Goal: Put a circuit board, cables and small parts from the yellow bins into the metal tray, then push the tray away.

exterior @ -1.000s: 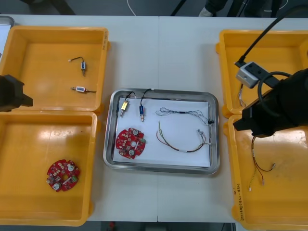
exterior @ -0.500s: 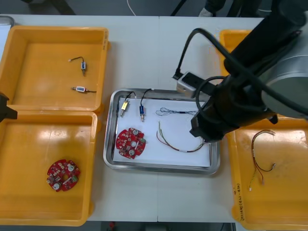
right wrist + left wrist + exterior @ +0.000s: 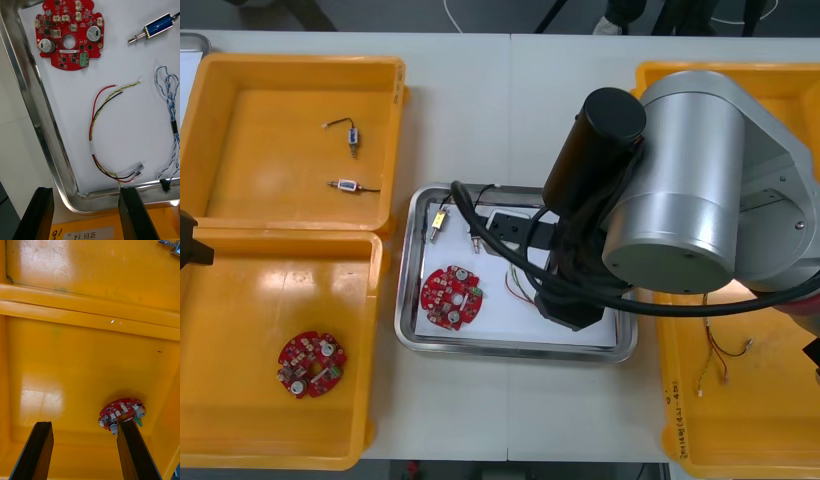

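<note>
The metal tray (image 3: 480, 346), white inside, lies mid-table. It holds a round red circuit board (image 3: 451, 297), two small metal parts (image 3: 438, 222) and cables. My right arm (image 3: 680, 190) hangs over the tray's right half. In the right wrist view my right gripper (image 3: 86, 213) is open and empty, low over a tray corner (image 3: 56, 165). Beyond its fingers lie the red and yellow cable (image 3: 98, 150), the twisted blue and white cable (image 3: 170, 123), the board (image 3: 69, 35) and a small metal part (image 3: 153, 28). My left gripper (image 3: 84, 453) stands open over the near left bin, near another board (image 3: 122, 413).
The far left yellow bin (image 3: 240, 130) holds two small metal parts (image 3: 352, 133). The near left bin (image 3: 240, 420) holds a red board (image 3: 311, 363). A red and yellow cable (image 3: 725, 360) lies in the near right bin (image 3: 760, 440). My left arm (image 3: 190, 245) sits at the table's left edge.
My right arm has swung left from over the right bins to over the tray, covering its right half. The left arm has pulled back slightly toward the left edge.
</note>
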